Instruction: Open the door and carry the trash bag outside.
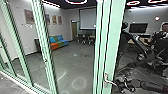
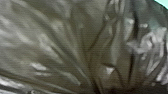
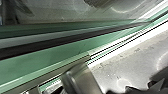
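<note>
My right gripper (image 1: 125,84) is at the lower right in the head view, just beside the lever handle (image 1: 107,80) of the green-framed glass door (image 1: 114,47). I cannot tell whether it touches the lever. Close up in the right wrist view are the metal handle (image 3: 80,79) and the green door frame (image 3: 50,56). The dark, shiny trash bag (image 2: 72,45) is large in the left wrist view, its folds drawn together where my left gripper holds it.
More green glass-wall posts (image 1: 44,50) stand to the left. Behind the glass are a colourful sofa (image 1: 58,42), chairs, a projection screen (image 1: 87,18) and pictures. A person (image 1: 162,37) is at the far right.
</note>
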Controlling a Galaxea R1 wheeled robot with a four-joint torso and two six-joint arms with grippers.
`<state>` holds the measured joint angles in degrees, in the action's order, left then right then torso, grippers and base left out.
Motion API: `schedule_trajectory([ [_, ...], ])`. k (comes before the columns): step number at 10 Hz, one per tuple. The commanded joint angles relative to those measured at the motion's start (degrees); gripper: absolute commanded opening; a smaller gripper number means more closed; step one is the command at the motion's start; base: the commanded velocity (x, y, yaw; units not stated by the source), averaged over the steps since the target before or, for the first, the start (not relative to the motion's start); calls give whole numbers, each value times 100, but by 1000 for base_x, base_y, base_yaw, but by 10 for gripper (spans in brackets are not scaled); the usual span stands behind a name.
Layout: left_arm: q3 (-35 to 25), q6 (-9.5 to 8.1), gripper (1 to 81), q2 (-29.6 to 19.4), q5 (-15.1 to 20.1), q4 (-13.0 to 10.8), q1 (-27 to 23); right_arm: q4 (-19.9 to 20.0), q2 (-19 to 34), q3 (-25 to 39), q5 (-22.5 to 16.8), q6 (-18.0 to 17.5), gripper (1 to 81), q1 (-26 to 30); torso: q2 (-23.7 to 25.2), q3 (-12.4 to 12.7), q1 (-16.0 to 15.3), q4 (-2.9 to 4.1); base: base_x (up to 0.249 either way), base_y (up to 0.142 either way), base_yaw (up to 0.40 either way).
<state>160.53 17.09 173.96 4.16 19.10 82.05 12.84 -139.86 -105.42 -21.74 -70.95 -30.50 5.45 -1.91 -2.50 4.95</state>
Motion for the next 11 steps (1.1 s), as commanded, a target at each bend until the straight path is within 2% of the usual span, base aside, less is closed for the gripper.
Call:
schedule_trajectory([
  [1, 14, 5, 10, -28, 323, 32, -370, 17, -394, -107, -331, -86, 811, 383, 0, 0, -2, 0, 0, 0, 0],
  [8, 23, 5, 10, -36, 331, 32, -361, -563, -1038, -873, -243, -77, 811, -742, 7, 9, 4, -2, 0, 0, 0],
  [9, 23, 5, 10, -36, 331, 23, -352, -589, -1064, -926, -94, -51, 811, -918, 9, 11, 6, -2, 0, 0, 0],
  [10, 32, 14, 10, -45, 331, 23, -352, -667, -1098, -970, 229, -33, 811, -1085, 9, 11, 6, -2, 0, 0, 0],
  [11, 32, 14, 10, -45, 331, 23, -343, -888, -1196, -1120, 433, -33, 811, -1253, 11, 13, 6, -2, 0, 0, 0],
])
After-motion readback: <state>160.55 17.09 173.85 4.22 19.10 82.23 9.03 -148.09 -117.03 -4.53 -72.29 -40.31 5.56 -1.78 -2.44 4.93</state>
